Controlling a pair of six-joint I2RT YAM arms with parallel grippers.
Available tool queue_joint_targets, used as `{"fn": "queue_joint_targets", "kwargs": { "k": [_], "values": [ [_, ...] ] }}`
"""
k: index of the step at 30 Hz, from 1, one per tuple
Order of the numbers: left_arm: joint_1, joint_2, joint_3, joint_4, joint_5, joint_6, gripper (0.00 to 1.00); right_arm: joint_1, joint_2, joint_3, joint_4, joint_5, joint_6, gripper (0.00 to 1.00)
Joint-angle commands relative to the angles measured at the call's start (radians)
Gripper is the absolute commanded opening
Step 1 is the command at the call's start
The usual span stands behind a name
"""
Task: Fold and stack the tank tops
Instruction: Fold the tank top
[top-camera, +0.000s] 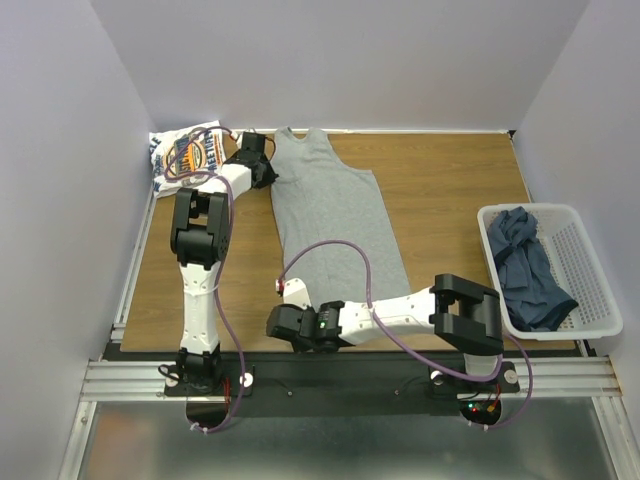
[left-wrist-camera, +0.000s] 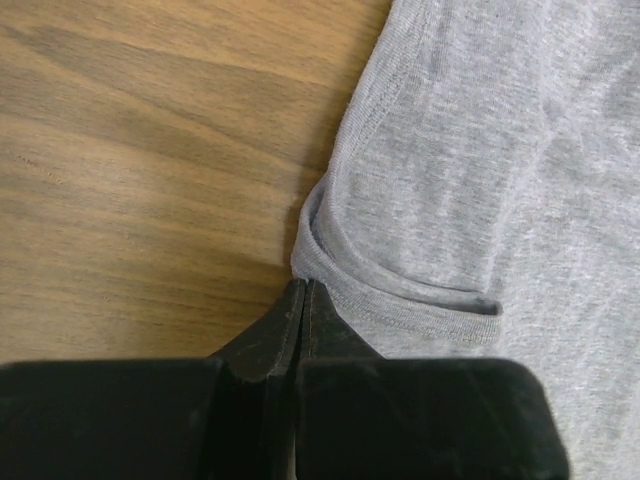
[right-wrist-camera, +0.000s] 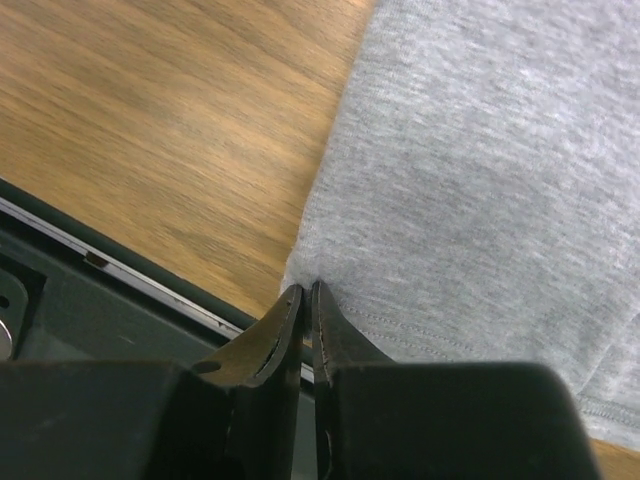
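Pale lilac walls are closing in a wooden table (top-camera: 440, 170). At its centre a grey tank top (top-camera: 330, 215) is lying flat, straps pointing to 12 o'clock and hem to 6.

The left gripper (left-wrist-camera: 303, 290) is sitting at the garment's 10 o'clock armhole. Its jaws are drawn together to a hairline and are nipping the stitched edge, which is buckling into a small fold just ahead of the tips. How much cloth is lying between the pads is hidden by the fingers themselves.

The right gripper (right-wrist-camera: 306, 292) is pressing at the hem corner, at 7 o'clock of the garment. It is likewise closed to a thin slit on the cloth's edge, just beside the dark table rail (right-wrist-camera: 150, 285). From above, its tips are lost under the wrist.

At 10 o'clock of the table a white printed tank top (top-camera: 185, 155) is lying folded flat, partly covered by the left arm. At 4 o'clock a white mesh basket (top-camera: 590, 300) is holding crumpled dark slate-blue tank tops (top-camera: 525, 270); their number is hard to make out.
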Motion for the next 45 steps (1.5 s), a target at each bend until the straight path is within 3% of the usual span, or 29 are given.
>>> {"fn": "queue_joint_targets", "kwargs": {
  "k": [1, 9, 31, 34, 36, 38, 39, 41, 45],
  "values": [
    [-0.001, 0.022, 0.056, -0.027, -0.029, 0.016, 0.01, 0.005, -0.063, -0.041, 0.013, -0.019, -0.009, 0.12],
    [0.005, 0.039, 0.118, -0.055, -0.049, 0.026, 0.0, 0.005, -0.076, -0.019, 0.053, -0.08, -0.057, 0.12],
    [0.056, 0.09, 0.261, -0.101, -0.047, 0.101, 0.01, -0.002, 0.188, 0.329, 0.087, -0.206, -0.137, 0.13],
    [0.059, 0.091, 0.282, -0.101, -0.036, 0.114, 0.1, -0.011, 0.177, 0.335, 0.101, -0.206, -0.141, 0.17],
    [0.06, 0.088, 0.291, -0.099, -0.026, 0.12, 0.29, -0.019, 0.165, 0.327, 0.108, -0.207, -0.143, 0.32],
    [0.06, 0.074, 0.285, -0.084, -0.01, 0.12, 0.4, -0.022, 0.13, 0.317, 0.119, -0.204, -0.146, 0.49],
    [0.059, 0.055, 0.271, -0.078, -0.009, 0.118, 0.49, -0.025, 0.118, 0.304, 0.121, -0.2, -0.151, 0.53],
    [0.06, 0.016, 0.264, -0.058, 0.003, 0.112, 0.57, -0.03, 0.066, 0.281, 0.124, -0.185, -0.161, 0.64],
    [0.059, -0.056, 0.265, -0.052, 0.002, 0.105, 0.63, -0.045, -0.055, 0.213, 0.124, -0.152, -0.168, 0.71]
  ]
}}
